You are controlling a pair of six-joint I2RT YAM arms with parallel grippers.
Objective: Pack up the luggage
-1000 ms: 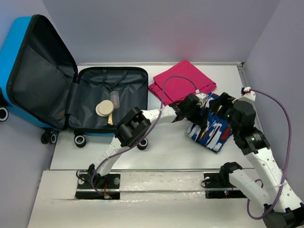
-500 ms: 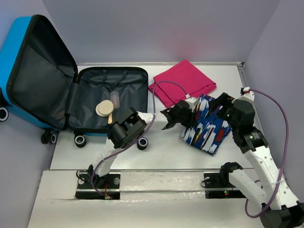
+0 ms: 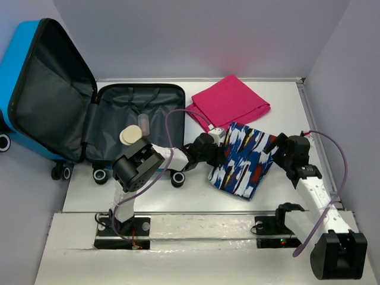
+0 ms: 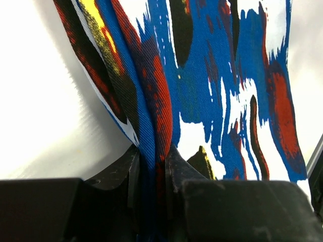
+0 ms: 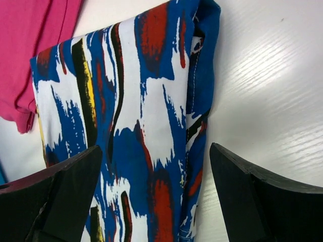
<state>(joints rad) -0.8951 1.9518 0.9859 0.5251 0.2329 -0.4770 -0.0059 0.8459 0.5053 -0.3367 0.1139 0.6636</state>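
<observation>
The luggage (image 3: pixel 35 77) lies open at the left of the top view, its blue lid propped up and its dark grey lined half (image 3: pixel 160 110) flat on the table. A folded cloth (image 3: pixel 243 157) printed in blue, white and red lies right of it. My left gripper (image 3: pixel 215 149) is shut on the cloth's left edge. In the left wrist view the fabric (image 4: pixel 202 91) is pinched between the fingers of the gripper (image 4: pixel 152 156). My right gripper (image 3: pixel 278 148) is open at the cloth's right edge. Its black fingers stand wide on either side of that edge (image 5: pixel 141 101), not touching it.
A folded pink cloth (image 3: pixel 228 102) lies behind the patterned one, its edge also in the right wrist view (image 5: pixel 30 50). A round tan item (image 3: pixel 129 135) and a small clear bottle (image 3: pixel 143 123) rest in the luggage's lined half. The white table (image 3: pixel 196 196) ends at a step near the arm bases.
My left gripper closed on the patterned cloth and dragged it left toward the luggage. My right gripper let the cloth slide away, came down toward it and opened wider.
</observation>
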